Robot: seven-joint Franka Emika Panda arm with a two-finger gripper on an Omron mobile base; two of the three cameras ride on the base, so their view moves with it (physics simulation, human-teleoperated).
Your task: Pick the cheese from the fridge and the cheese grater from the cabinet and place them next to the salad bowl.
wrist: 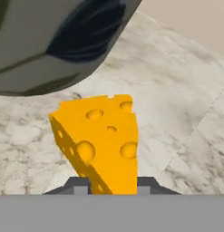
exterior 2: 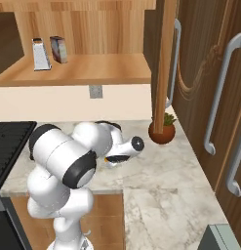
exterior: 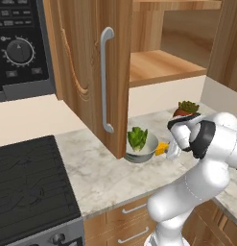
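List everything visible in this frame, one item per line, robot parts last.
cheese: one, yellow-orange, held low over the counter beside the bowl
salad bowl: one, grey with green leaves, on the counter under the open cabinet door
cheese grater: one, silvery, upright on the cabinet shelf
dark box: one, beside the grater on the shelf
cabinet: one, brown wood, door open
plant pot: one, terracotta, on the counter by the wall
stove: one, black, left of the counter
counter: one, pale marble
hand: one, closed on the cheese
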